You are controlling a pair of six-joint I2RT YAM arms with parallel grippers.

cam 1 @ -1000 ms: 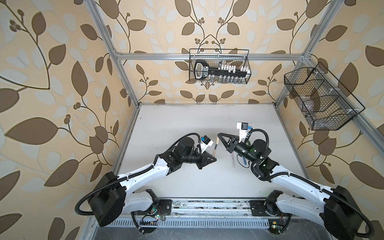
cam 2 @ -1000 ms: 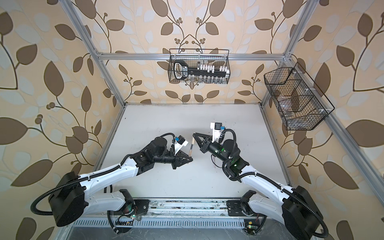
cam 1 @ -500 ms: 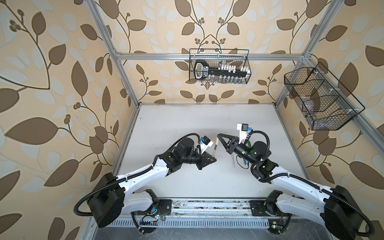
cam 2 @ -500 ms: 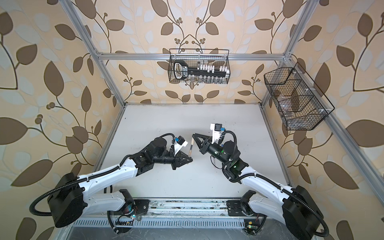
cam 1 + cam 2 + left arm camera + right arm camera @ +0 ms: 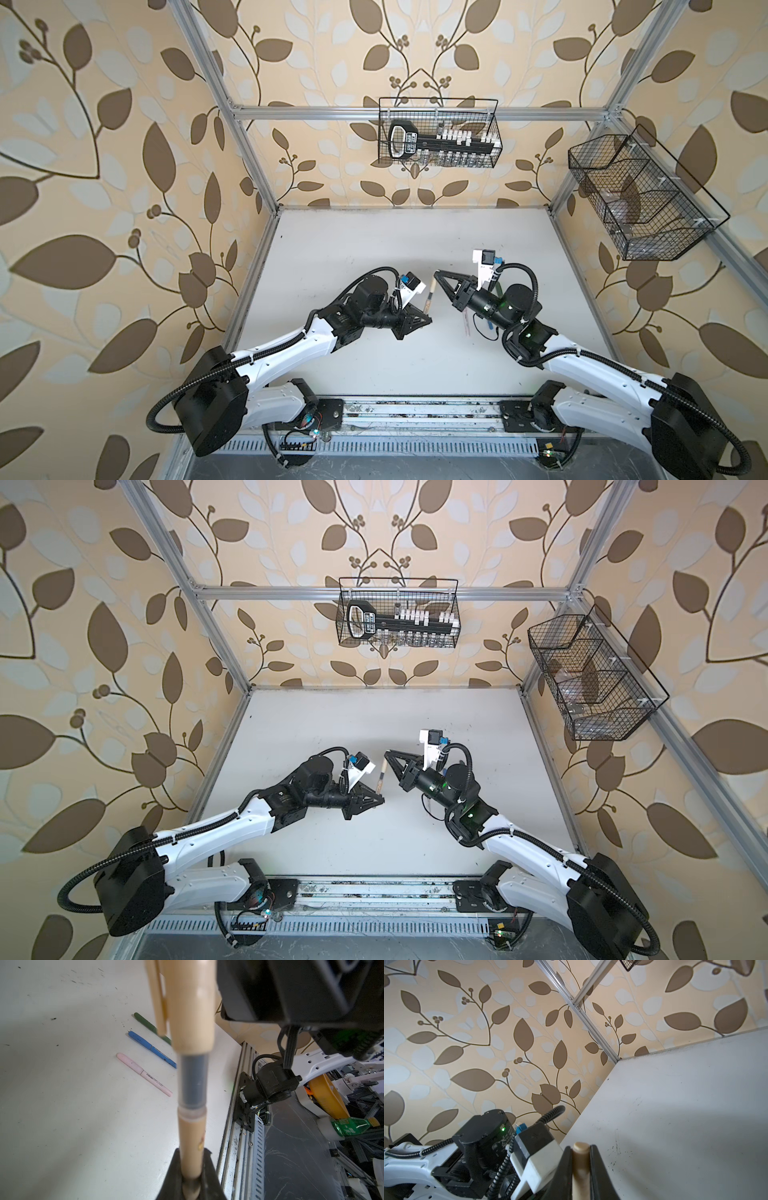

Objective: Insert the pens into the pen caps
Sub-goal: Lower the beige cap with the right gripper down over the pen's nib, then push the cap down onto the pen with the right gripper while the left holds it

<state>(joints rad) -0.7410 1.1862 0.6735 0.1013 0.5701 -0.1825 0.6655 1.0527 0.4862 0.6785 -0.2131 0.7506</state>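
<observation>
Left jaws clench the pen [image 5: 427,307] above the tabletop [image 5: 374,249] in both top views, and the right jaws have crept nearer its tip. Left wrist: the cap [image 5: 191,1012] sits partly on, grey neck still bare, three capped pens [image 5: 143,1073] lying beyond. Right wrist: right jaws clench that cap [image 5: 580,1159]; a final push likely remains.

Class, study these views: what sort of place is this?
Probably a robotics lab test cell: two robot arms at a white table, an aluminium frame around it, wire baskets hung on the frame.
</observation>
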